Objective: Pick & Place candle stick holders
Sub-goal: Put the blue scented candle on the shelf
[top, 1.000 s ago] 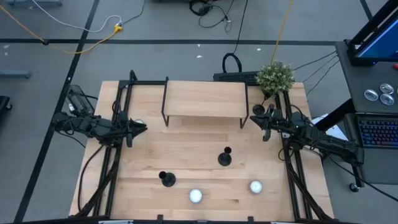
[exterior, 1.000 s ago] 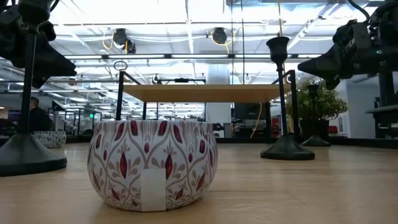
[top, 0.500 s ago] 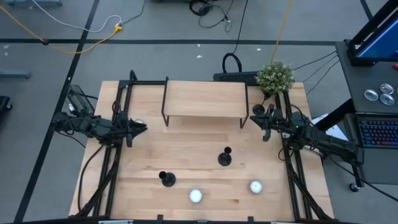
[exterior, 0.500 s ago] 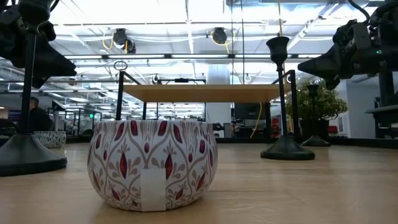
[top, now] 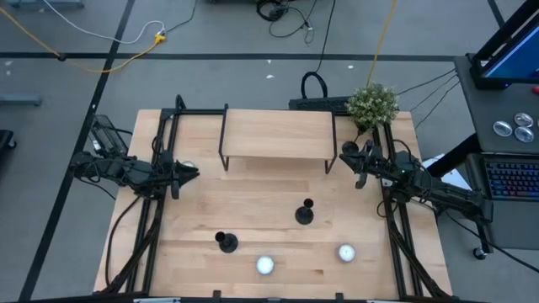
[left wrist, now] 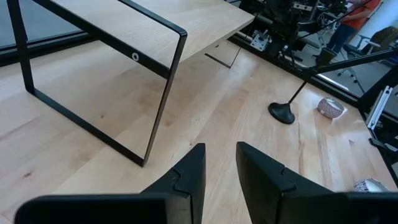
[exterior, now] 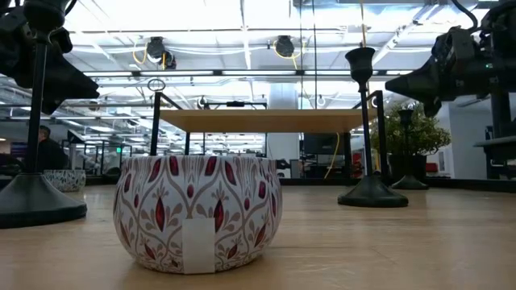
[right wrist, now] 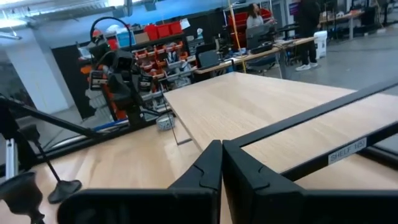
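Observation:
Three black candle stick holders, each a round base with a thin upright stem, stand on their bases on the wooden table. One holder point(top: 304, 214) is right of centre and shows in the low view point(exterior: 371, 193). One holder point(top: 226, 243) is near the front left point(exterior: 32, 197). The third point(exterior: 409, 182) is at the far right by the plant, close to my right gripper point(top: 344, 158), which is shut and touches nothing. My left gripper point(top: 192, 174) hovers at the table's left side, slightly open and empty.
A wooden shelf on a black frame point(top: 276, 135) stands at the table's far middle. Patterned white tins sit at the front point(top: 265, 265), front right point(top: 345, 252) and by my left gripper point(top: 189, 166). A potted plant point(top: 372, 104) stands at the far right corner.
My right gripper has barely moved. Nothing else has moved.

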Motion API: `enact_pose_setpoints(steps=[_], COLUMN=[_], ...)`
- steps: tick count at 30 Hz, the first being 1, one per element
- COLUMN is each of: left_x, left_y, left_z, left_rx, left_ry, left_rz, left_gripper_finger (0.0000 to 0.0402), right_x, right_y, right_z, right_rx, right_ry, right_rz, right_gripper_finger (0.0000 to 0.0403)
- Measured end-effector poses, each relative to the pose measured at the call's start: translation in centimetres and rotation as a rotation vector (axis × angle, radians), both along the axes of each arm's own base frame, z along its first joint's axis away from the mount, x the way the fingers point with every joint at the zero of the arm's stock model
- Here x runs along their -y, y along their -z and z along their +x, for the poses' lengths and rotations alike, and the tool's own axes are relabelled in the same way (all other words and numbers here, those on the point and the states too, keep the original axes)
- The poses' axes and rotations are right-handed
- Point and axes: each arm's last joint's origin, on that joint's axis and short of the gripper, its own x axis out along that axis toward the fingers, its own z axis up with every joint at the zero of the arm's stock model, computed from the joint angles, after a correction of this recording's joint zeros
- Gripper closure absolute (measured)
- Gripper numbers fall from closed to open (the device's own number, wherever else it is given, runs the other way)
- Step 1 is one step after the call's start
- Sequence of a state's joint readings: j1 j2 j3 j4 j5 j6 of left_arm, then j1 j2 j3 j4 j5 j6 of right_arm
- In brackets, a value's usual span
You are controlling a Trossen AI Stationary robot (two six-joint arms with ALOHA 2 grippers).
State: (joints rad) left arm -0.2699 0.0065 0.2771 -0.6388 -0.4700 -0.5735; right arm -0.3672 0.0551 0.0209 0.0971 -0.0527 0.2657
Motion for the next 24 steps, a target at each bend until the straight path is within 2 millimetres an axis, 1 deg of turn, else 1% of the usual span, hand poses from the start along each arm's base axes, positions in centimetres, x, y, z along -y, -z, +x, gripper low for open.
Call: enact_pose_setpoints(steps=[2,5,6,11,17,19,21,24], left_x=[0.0,-0.2,-0.2,-0.2,-0.5,-0.8,-0.9,-0.7], left_y=[0.0,-0.1,-0.3,-1.5,-3.6,-4.0,-4.3,-5.1], left_z=[0.0,0.0,0.0,0.4,0.4,0.2,0.3,0.9], left_rx=[-0.002,-0.019,-0.002,0.165,0.354,0.408,0.424,0.378], left_ry=[0.001,-0.012,-0.032,-0.097,-0.242,-0.329,-0.402,-0.415], left_rz=[0.008,0.140,0.148,0.002,0.032,0.000,-0.046,-0.030], left_gripper_finger=[0.0309,0.0309,0.0309,0.0309,0.0309,0.0309,0.0309,0.0309], right_x=[0.0,0.0,0.0,0.0,0.0,0.0,0.0,0.0], right_y=[0.0,0.0,0.0,0.0,0.0,0.0,0.0,0.0], right_z=[0.0,0.0,0.0,0.0,0.0,0.0,0.0,0.0], right_rx=[0.004,0.005,0.005,0.005,0.005,0.005,0.005,0.003], right_ry=[0.000,0.000,0.000,0.003,0.003,0.003,0.004,0.005], right_rz=[0.008,0.009,0.009,0.009,0.009,0.009,0.007,-0.002], right_gripper_finger=[0.0399,0.0399,0.0399,0.0399,0.0399,0.0399,0.0399,0.0399])
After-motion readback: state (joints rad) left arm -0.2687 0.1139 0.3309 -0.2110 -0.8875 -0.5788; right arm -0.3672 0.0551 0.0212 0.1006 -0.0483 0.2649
